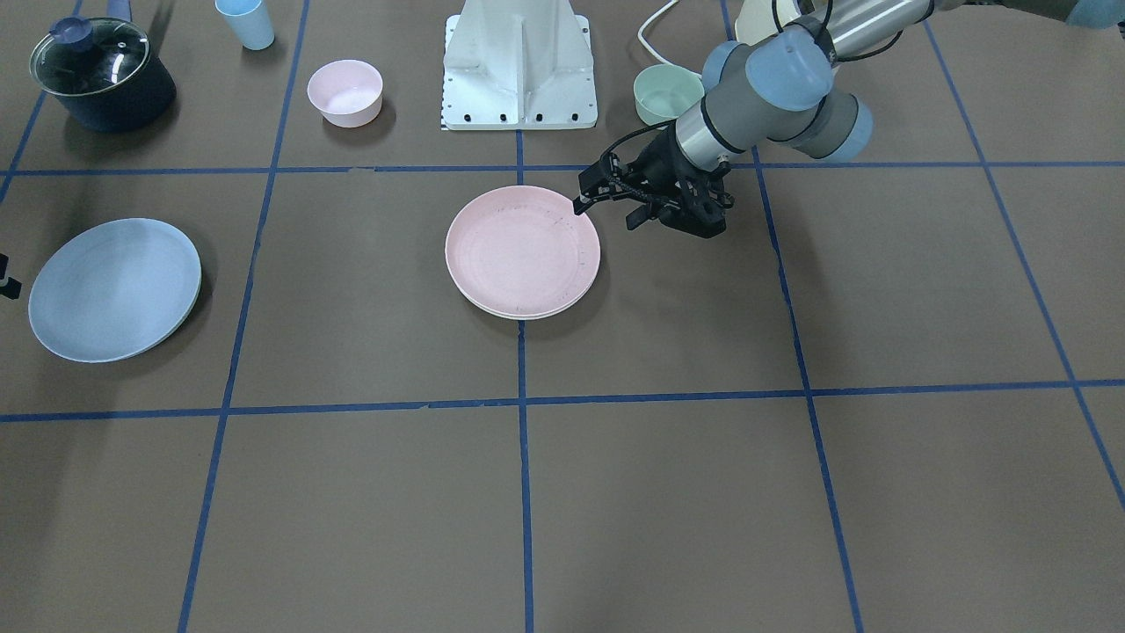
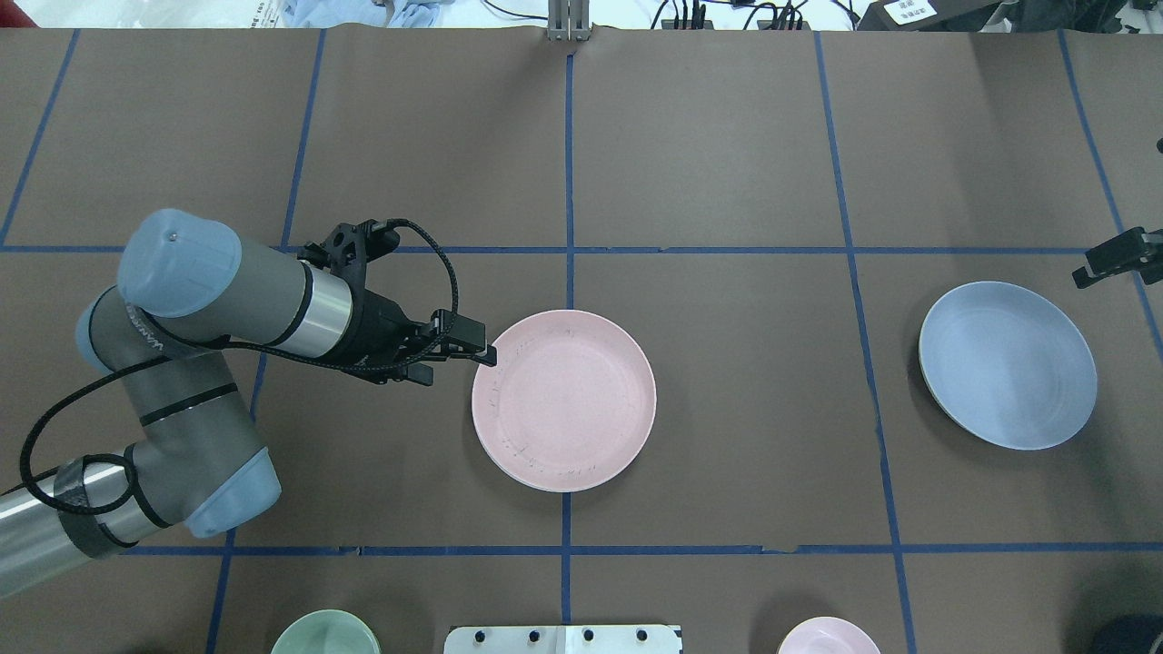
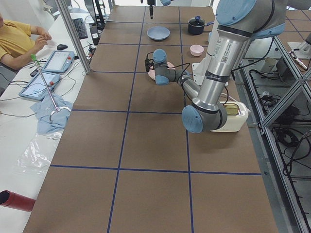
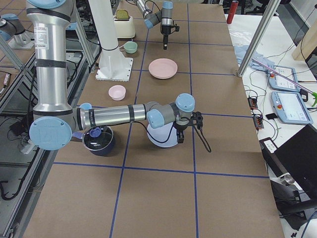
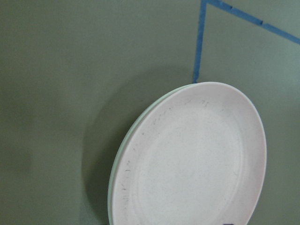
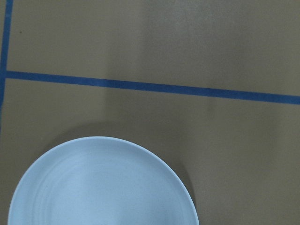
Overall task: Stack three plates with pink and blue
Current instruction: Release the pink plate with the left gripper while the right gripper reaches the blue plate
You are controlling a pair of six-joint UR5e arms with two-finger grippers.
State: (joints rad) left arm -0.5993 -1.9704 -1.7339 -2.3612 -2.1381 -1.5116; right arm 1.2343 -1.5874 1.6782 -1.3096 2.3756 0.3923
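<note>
The pale pink plate (image 1: 523,251) lies at the table's middle on top of the cream-white plate (image 1: 527,314), of which only a thin rim shows; both fill the left wrist view (image 5: 197,164). My left gripper (image 1: 605,215) is open and empty just beside the pink plate's rim on the robot's left side (image 2: 459,363). The light blue plate (image 2: 1007,363) lies alone on the robot's right. My right gripper (image 4: 187,130) hovers at that plate's outer rim; its fingertips show apart at the front view's edge (image 1: 4,274), open and empty.
Along the robot's side stand a dark pot with a glass lid (image 1: 101,75), a light blue cup (image 1: 246,22), a small pink bowl (image 1: 344,92), the white robot base (image 1: 518,66) and a small green bowl (image 1: 666,92). A toaster (image 3: 233,114) stands behind the left arm.
</note>
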